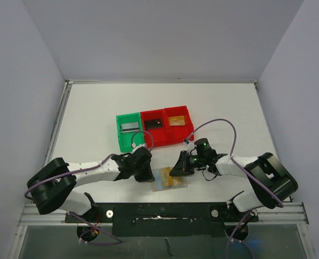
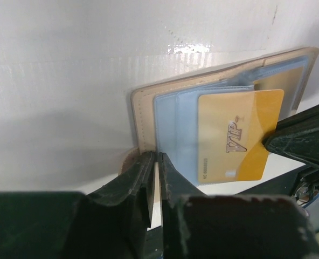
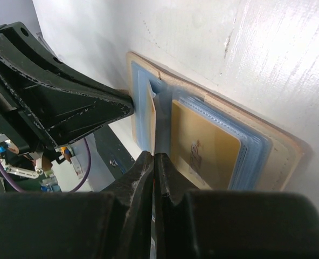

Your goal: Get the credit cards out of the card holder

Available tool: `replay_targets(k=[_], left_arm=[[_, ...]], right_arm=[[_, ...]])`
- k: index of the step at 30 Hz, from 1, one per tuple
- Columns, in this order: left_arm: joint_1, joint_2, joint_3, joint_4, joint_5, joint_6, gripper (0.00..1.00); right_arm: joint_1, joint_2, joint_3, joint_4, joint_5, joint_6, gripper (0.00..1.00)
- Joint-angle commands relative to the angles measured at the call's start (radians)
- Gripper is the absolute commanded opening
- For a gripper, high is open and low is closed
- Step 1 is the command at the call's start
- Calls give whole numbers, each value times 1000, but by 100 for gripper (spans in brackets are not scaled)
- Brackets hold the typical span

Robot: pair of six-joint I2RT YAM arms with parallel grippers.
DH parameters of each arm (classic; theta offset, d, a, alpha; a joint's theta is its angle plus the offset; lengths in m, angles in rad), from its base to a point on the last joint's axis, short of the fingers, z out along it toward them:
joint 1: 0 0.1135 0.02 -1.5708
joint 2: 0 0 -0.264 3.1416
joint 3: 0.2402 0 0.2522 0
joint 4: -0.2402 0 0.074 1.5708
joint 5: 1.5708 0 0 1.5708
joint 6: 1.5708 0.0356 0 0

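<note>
The card holder lies open near the table's front edge, tan outside with light-blue pockets. My left gripper is shut on its tan left edge. A gold credit card marked VIP sticks partway out of a blue pocket. My right gripper is shut on that card's edge, seen edge-on in the right wrist view. A further gold card lies flat inside a pocket.
Three bins stand side by side behind the card holder. The green bin holds a silver-grey card. One red bin holds a black card, the other red bin a gold card.
</note>
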Motion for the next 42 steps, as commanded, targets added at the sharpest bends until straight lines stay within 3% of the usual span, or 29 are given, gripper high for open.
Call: replay_targets(k=[1,6,10,16,23,35,42], left_arm=[[-1,-10,7,-38,-23,34,17],[0,-71,102,-32,4,49,35],[22,-82,133,61,114,112,36],[37,8,109,180,258,100,25],[37,115,79,156,263,97,8],[36,125,107,-11,148,173,4],[20,148,113,-38,130,173,2]], right_arm=[[-1,-5,-9,28,0,11,1],[4,-4,-22,25,55,31,1],[6,0,-32,51,76,55,1],[7,12,-48,93,82,79,1],[8,12,-59,103,74,75,1],[7,22,-49,135,53,92,2],[26,31,-45,174,55,116,16]])
